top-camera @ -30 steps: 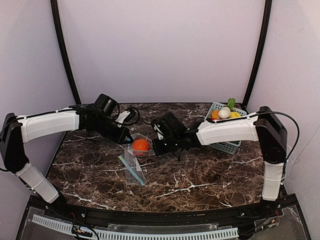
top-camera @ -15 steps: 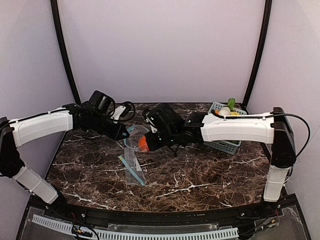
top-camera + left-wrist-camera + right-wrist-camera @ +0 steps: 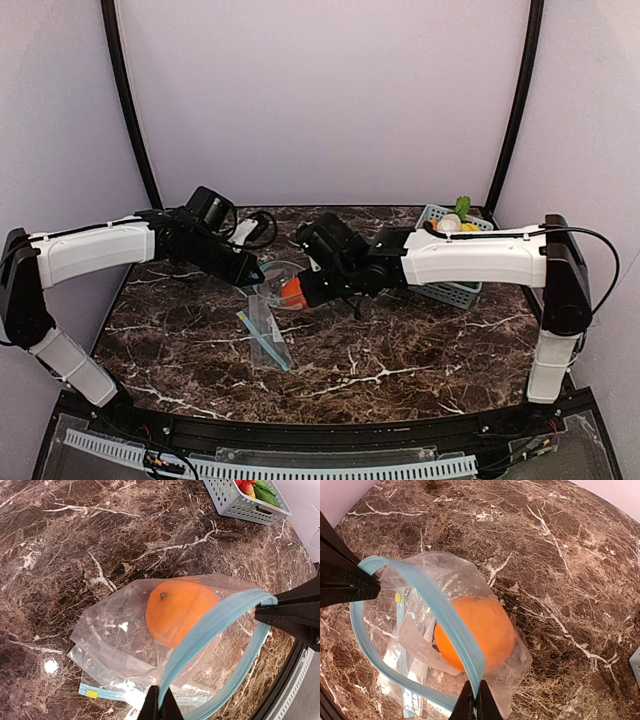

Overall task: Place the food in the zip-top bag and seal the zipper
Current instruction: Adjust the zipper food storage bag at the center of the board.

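Right end effector (image 3: 474, 702) onto one bag (image 3: 465, 575)

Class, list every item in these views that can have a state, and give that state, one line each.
zip-top bag: unsealed, mouth pulled open between both end effectors
orange-red ball: inside the zip-top bag
left end effector: shut on the zipper rim
right end effector: shut on the opposite rim
basket: holding the other food
spare bag: lying flat on the table
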